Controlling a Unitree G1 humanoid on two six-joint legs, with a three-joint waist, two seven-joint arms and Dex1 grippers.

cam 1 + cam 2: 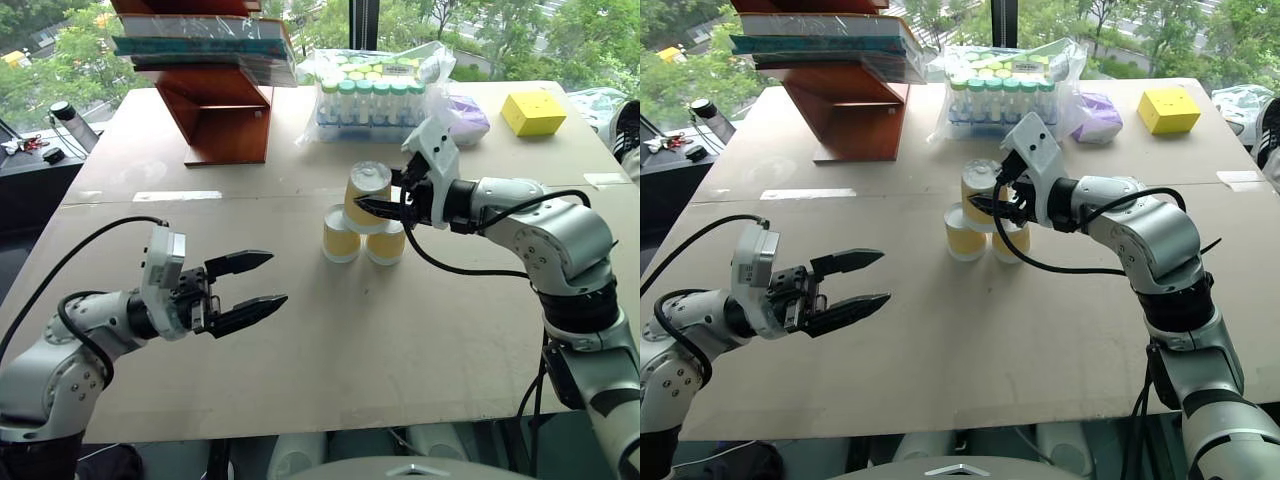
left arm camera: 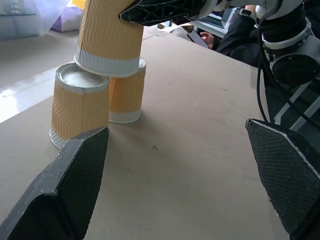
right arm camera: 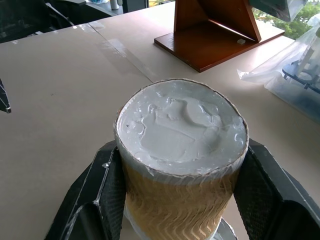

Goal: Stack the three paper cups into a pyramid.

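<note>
My right gripper (image 1: 385,203) clasps the top cup (image 1: 366,195), inverted, resting on two base cups (image 1: 341,235) directly beneath; my left gripper (image 1: 250,287) gapes empty, well apart.

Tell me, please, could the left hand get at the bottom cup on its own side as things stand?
Probably yes: the left hand is open, and bare table lies between it and that cup. But the top cup, held by the right hand, rests on it.
</note>
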